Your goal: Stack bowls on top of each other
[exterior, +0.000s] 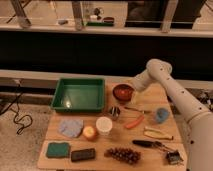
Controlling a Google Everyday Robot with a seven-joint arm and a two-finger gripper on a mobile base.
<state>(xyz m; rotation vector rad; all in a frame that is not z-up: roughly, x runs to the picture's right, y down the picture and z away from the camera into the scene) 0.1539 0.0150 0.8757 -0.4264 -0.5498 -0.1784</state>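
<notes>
An orange-red bowl (122,92) sits at the back of the wooden table (150,156), just right of the green tray. Its underside looks dark. I cannot tell whether the dark purple bowl is underneath it; no separate purple bowl shows. My gripper (132,90) is at the bowl's right rim, reaching in from the white arm (159,71) on the right.
A green tray (80,95) is at the back left. Also on the table: a white cup (104,125), a small metal cup (114,112), a blue cup (161,115), a carrot (134,122), a banana (157,133), grapes (122,154), a blue cloth (70,127) and sponges (58,149).
</notes>
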